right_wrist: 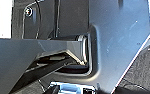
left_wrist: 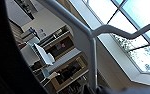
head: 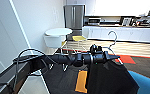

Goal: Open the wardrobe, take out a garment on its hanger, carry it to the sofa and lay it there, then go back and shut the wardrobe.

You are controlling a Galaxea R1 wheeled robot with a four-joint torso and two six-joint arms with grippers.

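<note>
Now the black garment [head: 111, 77] hangs from its white hanger [head: 112, 37], carried by the left arm.
Held out from the left gripper [head: 110, 58], whose jaws are closed on the hanger at its neck, the garment drapes beside the blue sofa [head: 147, 83] at lower right. Behind lie a dark carpet with an orange patch [head: 81, 81], a round white table [head: 58, 32], a steel fridge [head: 74, 16] and white kitchen cabinets [head: 123, 33]. I cannot tell the right jaws' state.

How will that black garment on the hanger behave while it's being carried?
Probably floppy: the black garment drapes loosely below the left end effector. It looks light, so it may swing. The thin hanger likely stays stiff, keeping the shoulders spread.
</note>
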